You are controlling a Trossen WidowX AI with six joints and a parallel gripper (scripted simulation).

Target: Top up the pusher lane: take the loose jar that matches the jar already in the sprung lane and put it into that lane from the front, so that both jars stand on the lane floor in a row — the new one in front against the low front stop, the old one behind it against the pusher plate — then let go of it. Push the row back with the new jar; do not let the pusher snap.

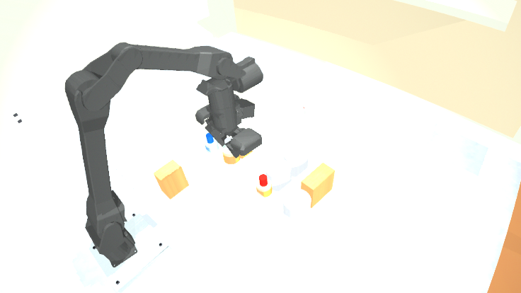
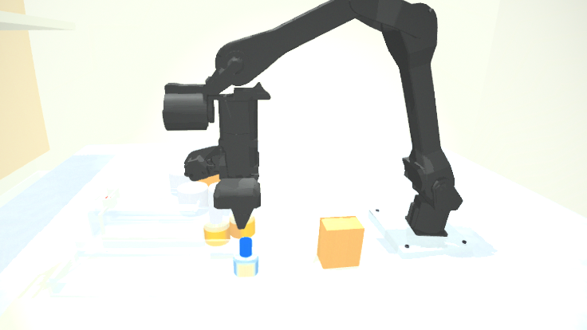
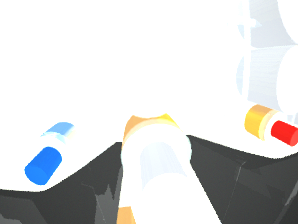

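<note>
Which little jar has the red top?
The jar with the red cap, standing by itself between the two orange blocks. The blue-capped jar stands beside the hand, which is shut on an orange-and-white jar.

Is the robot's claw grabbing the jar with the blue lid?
No, the blue-lidded jar stands alone on the table, while the claw grips an orange jar.

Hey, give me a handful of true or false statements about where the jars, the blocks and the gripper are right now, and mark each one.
1. The gripper is shut on a white-topped jar with an orange base. True.
2. The blue-capped jar is held between the fingers. False: it stands free on the table beside the gripper.
3. The red-capped jar stands apart from the gripper. True.
4. Two orange blocks are on the table. True.
5. The orange blocks are stacked one on the other. False: they sit well apart.
</note>
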